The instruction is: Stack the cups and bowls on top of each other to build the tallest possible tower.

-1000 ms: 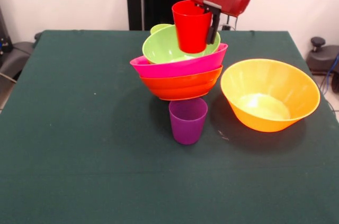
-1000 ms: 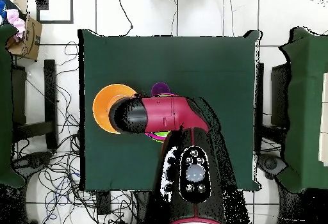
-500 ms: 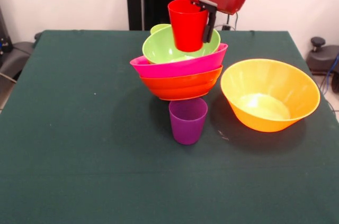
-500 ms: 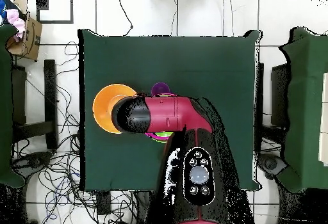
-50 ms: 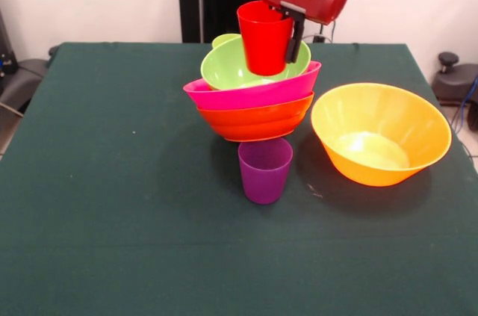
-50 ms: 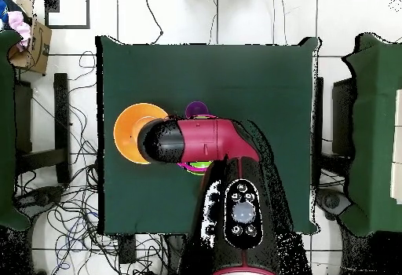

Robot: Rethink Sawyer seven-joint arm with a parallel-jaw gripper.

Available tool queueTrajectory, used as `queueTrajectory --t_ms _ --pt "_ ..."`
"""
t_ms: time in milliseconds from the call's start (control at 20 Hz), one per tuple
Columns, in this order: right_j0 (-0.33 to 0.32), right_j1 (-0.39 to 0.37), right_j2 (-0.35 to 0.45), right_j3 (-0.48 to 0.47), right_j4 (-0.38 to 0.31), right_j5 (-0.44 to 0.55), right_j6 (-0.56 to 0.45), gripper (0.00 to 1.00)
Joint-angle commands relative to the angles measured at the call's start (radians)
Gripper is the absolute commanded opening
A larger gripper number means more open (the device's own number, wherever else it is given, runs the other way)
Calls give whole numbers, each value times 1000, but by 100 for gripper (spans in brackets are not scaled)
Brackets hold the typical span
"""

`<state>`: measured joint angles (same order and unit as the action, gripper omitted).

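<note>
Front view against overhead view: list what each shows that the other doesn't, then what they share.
Only the front view shows the gripper shut on the red cup, above the lime green bowl, pink bowl and red-orange bowl. Only the overhead view shows the arm covering that pile and the cabled floor. Both show the large orange bowl and purple cup.

My red and black arm (image 6: pixel 206 140) reached down from above. Its black-fingered gripper (image 5: pixel 290 32) was clamped on the red plastic tumbler's (image 5: pixel 265 38) rim, holding it upright.
</note>
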<state>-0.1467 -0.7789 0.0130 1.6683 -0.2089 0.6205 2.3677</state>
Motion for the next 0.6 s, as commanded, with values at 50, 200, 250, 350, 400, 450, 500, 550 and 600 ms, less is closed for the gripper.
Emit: queueTrajectory --t_ms 50,200,250,350,400,450,500,550,600 --pt "13 75 52 37 -118 -34 -91 0" --pt "13 75 50 38 -128 -34 -87 0" --pt "11 75 50 36 -132 -30 -88 0" --pt "11 78 49 36 -140 -32 -82 0" --pt "10 79 51 36 -143 -34 -80 0" --pt "10 81 51 35 -146 -36 -77 0" --pt "10 82 51 35 -149 -37 -74 0" --pt "9 83 52 34 -151 -38 -71 0" --pt "9 84 53 34 -153 -39 -70 0"
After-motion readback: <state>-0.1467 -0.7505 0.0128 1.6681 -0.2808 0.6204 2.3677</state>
